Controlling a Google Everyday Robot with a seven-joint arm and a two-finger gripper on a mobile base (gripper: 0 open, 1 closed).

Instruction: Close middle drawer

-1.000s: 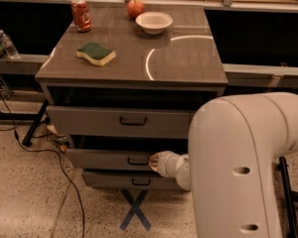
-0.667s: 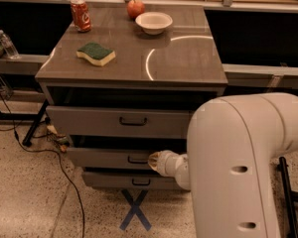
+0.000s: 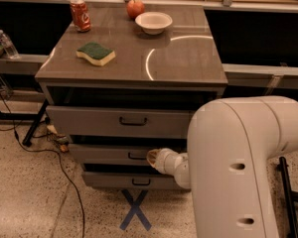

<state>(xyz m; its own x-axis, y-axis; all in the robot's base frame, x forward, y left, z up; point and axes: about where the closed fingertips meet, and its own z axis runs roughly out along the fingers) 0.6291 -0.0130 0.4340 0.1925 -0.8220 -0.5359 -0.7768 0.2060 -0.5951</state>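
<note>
The middle drawer (image 3: 107,153) is the second of three grey drawers in the cabinet, with a small dark bar handle (image 3: 136,156) at its centre. Its front stands a little forward of the cabinet body. My gripper (image 3: 154,158) reaches from the big white arm (image 3: 238,167) on the right, and its tip is at the drawer front just right of the handle. The top drawer (image 3: 120,121) above sticks out further. The lowest drawer (image 3: 131,181) sits below.
On the cabinet top lie a green-and-yellow sponge (image 3: 95,53), a red can (image 3: 80,15), a white bowl (image 3: 153,22) and an apple (image 3: 135,8). A blue X (image 3: 135,210) marks the floor in front. Cables (image 3: 64,177) run on the floor at left.
The arm has shifted slightly left toward the drawer front. The middle drawer has moved slightly further in.
</note>
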